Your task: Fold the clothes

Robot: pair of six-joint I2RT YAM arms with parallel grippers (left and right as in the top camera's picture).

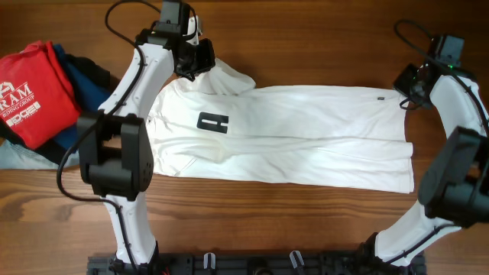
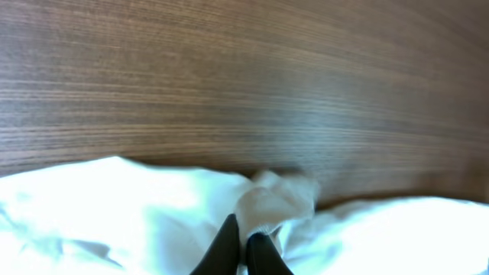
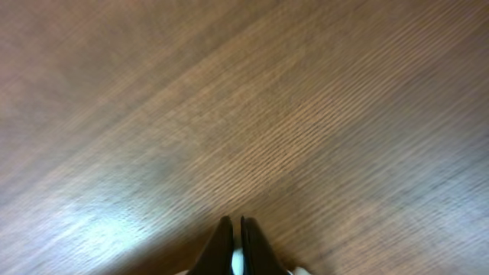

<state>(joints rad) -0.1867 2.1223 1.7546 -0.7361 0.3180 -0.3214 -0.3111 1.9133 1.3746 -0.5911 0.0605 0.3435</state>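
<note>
The white T-shirt (image 1: 306, 130) lies stretched left to right across the wooden table, its black print (image 1: 213, 122) facing up near the left end. My left gripper (image 1: 200, 59) is at the shirt's far left corner, shut on a bunched bit of white fabric (image 2: 275, 202); the fingertips (image 2: 243, 238) pinch it just above the cloth. My right gripper (image 1: 405, 85) is at the shirt's far right corner. Its fingers (image 3: 236, 223) are shut with a sliver of white cloth (image 3: 238, 261) between them, over bare wood.
A red shirt with white lettering (image 1: 34, 92) lies folded at the left edge on top of blue (image 1: 80, 76) and black (image 1: 99, 70) garments. Wooden table (image 1: 306, 38) surrounds the shirt. The arm bases stand at the front edge.
</note>
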